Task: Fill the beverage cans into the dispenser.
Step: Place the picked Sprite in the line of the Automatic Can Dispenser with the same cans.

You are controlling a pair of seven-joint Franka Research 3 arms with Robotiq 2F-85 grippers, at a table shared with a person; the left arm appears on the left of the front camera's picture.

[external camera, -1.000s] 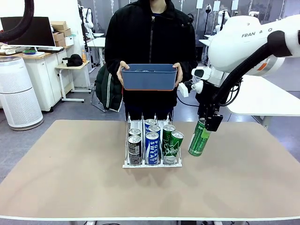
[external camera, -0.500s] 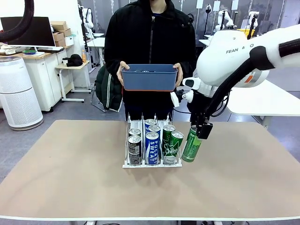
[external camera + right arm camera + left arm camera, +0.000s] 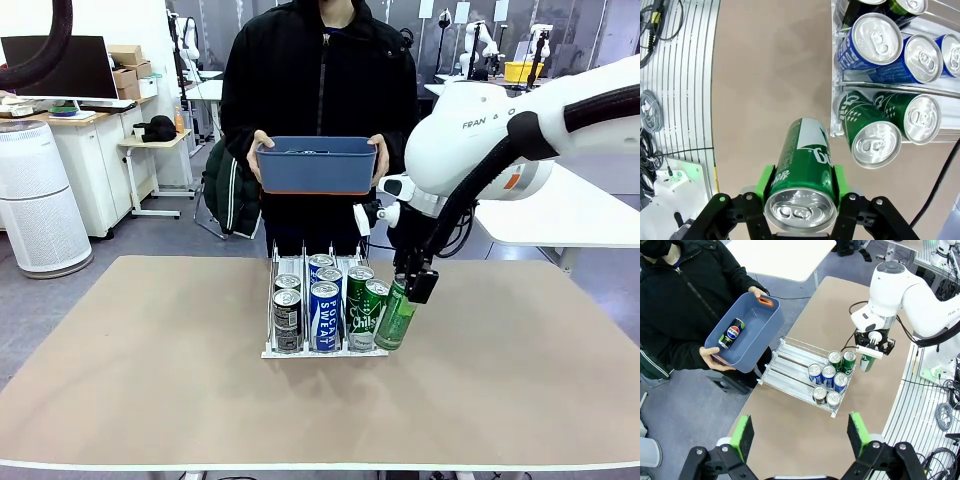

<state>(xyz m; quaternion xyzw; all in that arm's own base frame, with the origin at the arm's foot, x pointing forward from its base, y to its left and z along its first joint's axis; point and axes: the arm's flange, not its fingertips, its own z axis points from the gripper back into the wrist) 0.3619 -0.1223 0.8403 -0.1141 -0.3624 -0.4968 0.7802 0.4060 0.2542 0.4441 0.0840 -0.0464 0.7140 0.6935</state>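
Across the tan table [image 3: 150, 390], your right gripper [image 3: 412, 287] clasps a slim green can [image 3: 395, 318] just beside the silvery three-lane dispenser [image 3: 272, 262], partly filled; your left gripper [image 3: 800, 432] gapes empty; one dark can [image 3: 731, 333] waits in the person's blue plastic bin [image 3: 318, 168].

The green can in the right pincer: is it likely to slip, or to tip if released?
Slipping seems unlikely: the green pads of the right pincer clamp the green can on both sides, though it looks smooth. Slim, tall and tilted, it would probably topple and roll.
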